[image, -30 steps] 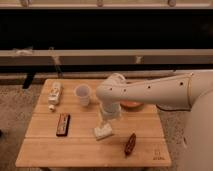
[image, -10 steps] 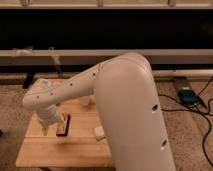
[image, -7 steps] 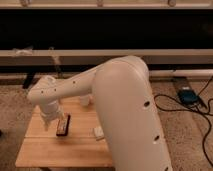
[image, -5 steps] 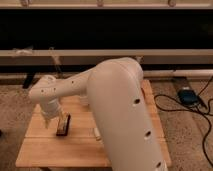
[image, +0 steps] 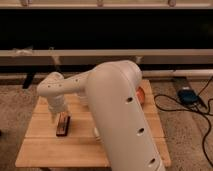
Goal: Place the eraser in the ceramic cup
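Your white gripper [image: 56,112] hangs low at the far end of the small flat dark brown rectangular eraser [image: 63,125] with its reddish-orange rim, which lies flat on the pale wooden slatted counter [image: 46,150]. The jaws are spread, not pressed together or pinching the eraser. The white ceramic cup shows only in part; the rest is hidden behind the bulky white arm [image: 120,112] to the right of the eraser. That is your main risk: carrying toward a target you can see only in part, you could clip it or knock it over with the forearm. A thin flat bar may also slip or tilt if it is caught only at one end. The counter's edge runs near the eraser's left, so a dropped bar could slide off. To the eraser's right, only a sliver of the shallow orange bowl [image: 141,94] shows past the arm. Free board lies in front of the eraser.
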Robot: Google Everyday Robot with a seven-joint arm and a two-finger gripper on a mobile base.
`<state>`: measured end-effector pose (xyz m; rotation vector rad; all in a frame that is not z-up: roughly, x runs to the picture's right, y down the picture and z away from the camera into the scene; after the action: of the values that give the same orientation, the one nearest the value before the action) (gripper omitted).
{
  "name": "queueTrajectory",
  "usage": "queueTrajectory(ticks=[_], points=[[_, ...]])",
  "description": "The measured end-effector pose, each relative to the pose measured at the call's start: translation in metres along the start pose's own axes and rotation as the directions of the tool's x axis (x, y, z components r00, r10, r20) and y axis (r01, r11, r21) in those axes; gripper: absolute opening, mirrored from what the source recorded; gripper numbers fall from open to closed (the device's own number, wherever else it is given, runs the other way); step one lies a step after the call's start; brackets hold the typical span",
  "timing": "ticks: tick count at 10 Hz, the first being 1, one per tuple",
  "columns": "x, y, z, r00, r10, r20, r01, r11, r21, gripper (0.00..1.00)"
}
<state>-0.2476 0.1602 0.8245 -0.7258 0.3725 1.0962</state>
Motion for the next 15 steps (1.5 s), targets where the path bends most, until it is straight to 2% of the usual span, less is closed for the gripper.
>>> queueTrajectory(ticks=[5, 11, 13, 15], points=[[-0.001, -0.014, 0.021, 0.998, 0.035, -0.048, -0.035, 0.999, -0.005, 0.66], [0.005, 0.004, 0.033, 0.996, -0.002, -0.084, 0.003, 1.000, 0.007, 0.66], [0.005, 0.008, 0.036, 0.996, -0.009, -0.088, 0.011, 1.000, 0.019, 0.54], [0.005, 0.010, 0.037, 0.996, -0.016, -0.090, 0.019, 0.999, 0.027, 0.33]])
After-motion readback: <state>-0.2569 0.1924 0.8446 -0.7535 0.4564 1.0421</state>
